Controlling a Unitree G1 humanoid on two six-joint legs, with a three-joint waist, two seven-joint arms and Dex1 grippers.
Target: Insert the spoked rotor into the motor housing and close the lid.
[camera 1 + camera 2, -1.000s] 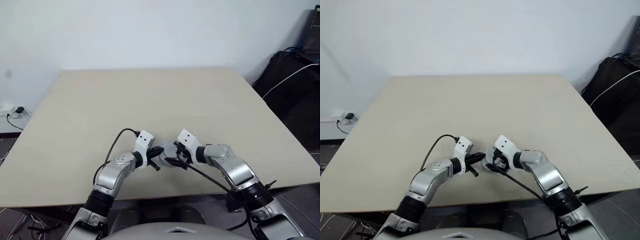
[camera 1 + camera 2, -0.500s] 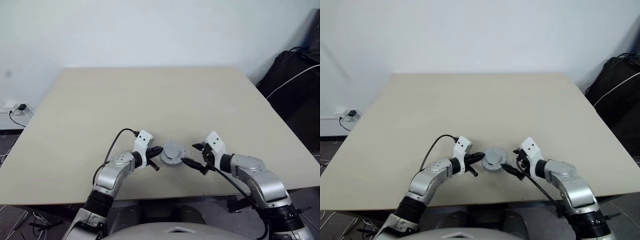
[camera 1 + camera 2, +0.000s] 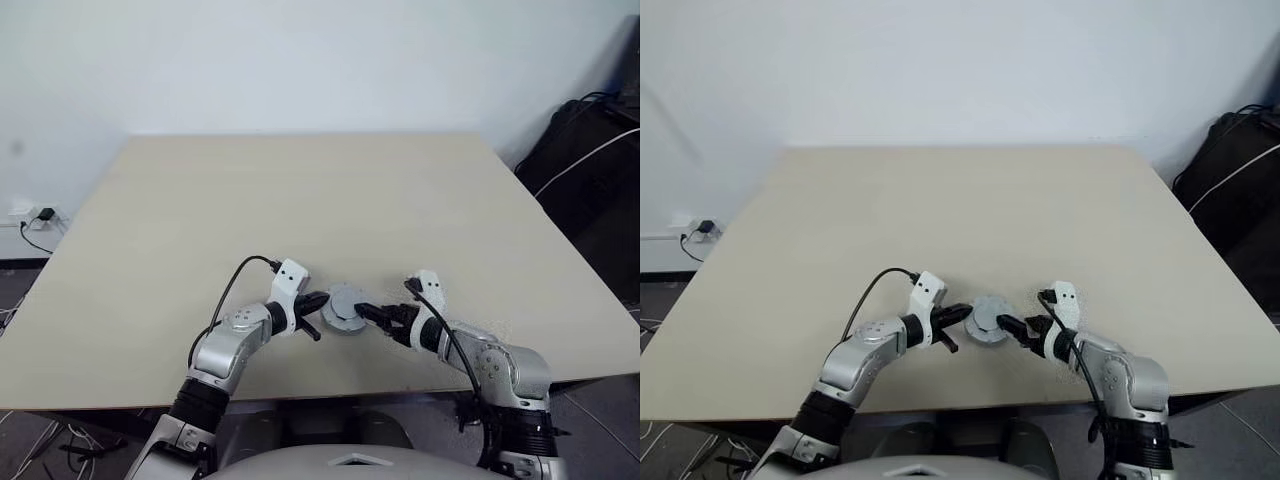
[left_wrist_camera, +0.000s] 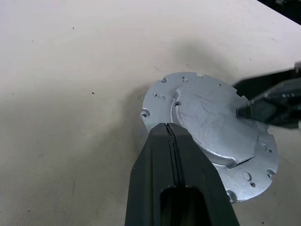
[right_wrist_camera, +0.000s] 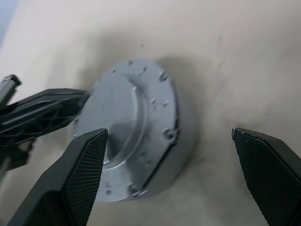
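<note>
Lid (image 3: pixel 345 306) lying plain face up on the housing, near the bench (image 3: pixel 300 200) front edge; rotor presumably inside, unseen. Left end effector (image 4: pixel 168 134) fingers pressed together, tip at the lid's rim, gripping nothing. Right end effector (image 5: pixel 174 160) spread wide, one fingertip over the lid, empty. Closing step in hand. Next: press or turn to seat the lid.

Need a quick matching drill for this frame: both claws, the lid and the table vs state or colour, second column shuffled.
1. left claw
2. right claw
3. lid
4. table

a. beige, bearing the assembly
b. fingers wide apart, one tip over the silver disc
c. shut, tip at the disc's edge
d. silver, plain face with raised centre up

Pairs: 1-c, 2-b, 3-d, 4-a
</note>
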